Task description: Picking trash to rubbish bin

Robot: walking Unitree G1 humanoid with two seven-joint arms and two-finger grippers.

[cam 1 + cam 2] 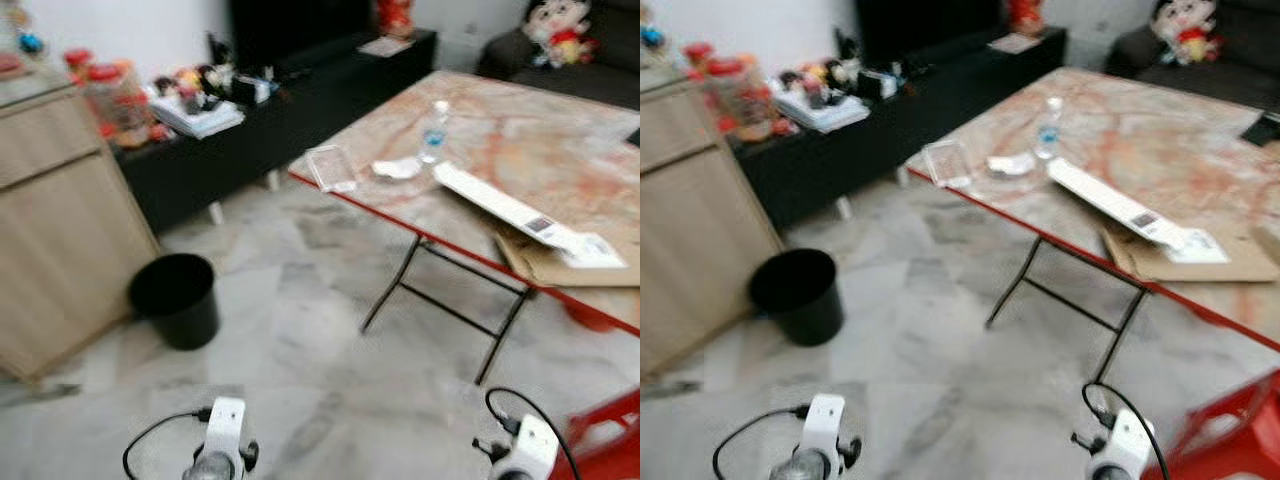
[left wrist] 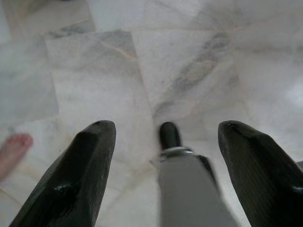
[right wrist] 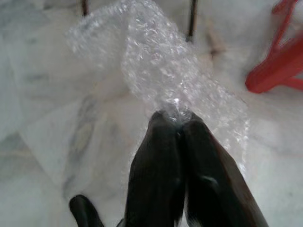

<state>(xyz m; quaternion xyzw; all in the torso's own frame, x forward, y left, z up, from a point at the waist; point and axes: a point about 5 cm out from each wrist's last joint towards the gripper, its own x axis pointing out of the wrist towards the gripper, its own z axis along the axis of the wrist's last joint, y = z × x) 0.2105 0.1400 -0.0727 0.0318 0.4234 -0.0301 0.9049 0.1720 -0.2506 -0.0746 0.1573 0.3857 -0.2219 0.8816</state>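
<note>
**Bubble wrap pinched, bin not yet reached**

Bubble wrap [image 3: 161, 71] is held at its gathered end by the right claw [image 3: 179, 124], whose two black fingers are pressed together on the plastic; the rest of the sheet hangs loose over the marble floor [image 2: 189, 61]. The left claw [image 2: 163, 142] is spread wide and holds nothing, pointed down at the floor tiles. The black bin [image 1: 176, 298] stands on the floor ahead and to the robot's left, just beside the wooden cabinet [image 1: 60, 220] and well apart from the counter [image 1: 520, 130], where a water bottle [image 1: 433, 130] and a flattened piece of cardboard [image 1: 560, 262] lie.

The step in hand appears to be the carry to the bin. It would be done well if the pinch is kept firm, since the plastic is light and slippery and is held by only a small bunch. The right arm should be brought fully over the bin's open mouth before the fingers are parted, as a trailing sheet may catch on the rim or drift outside. A bare foot [image 2: 13, 150] is seen near the left claw, so room should be left for the person.
</note>
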